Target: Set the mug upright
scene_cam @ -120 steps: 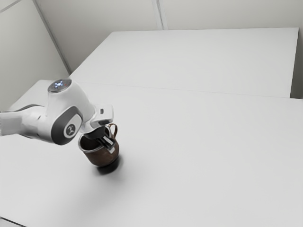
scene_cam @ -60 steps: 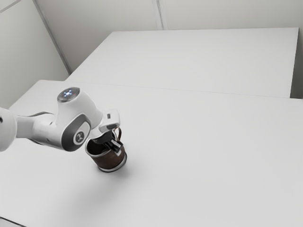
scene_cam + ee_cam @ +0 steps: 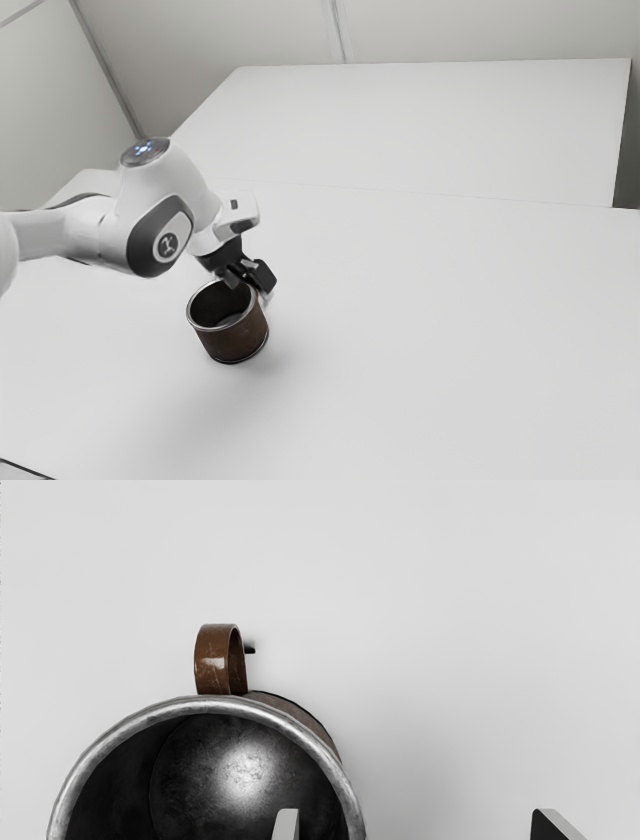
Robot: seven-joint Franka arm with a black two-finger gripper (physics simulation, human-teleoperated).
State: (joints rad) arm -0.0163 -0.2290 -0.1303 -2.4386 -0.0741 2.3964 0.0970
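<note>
Exterior view: the mug (image 3: 236, 338) stands upright on its base, well in from the edges of the tabletop (image 3: 450, 350); righting looks done. The tool (image 3: 250, 284) is open near its rim, with only drawing clear perhaps left

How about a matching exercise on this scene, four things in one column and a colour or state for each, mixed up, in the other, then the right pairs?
Things:
1. Mug rim
2. Gripper
3. Mug handle
4. Tabletop

Colours and states:
A. Brown, curved into a loop
B. Pale, flat and broad
C. Silvery and round
D. Open

Right pairs: 1-C, 2-D, 3-A, 4-B
</note>
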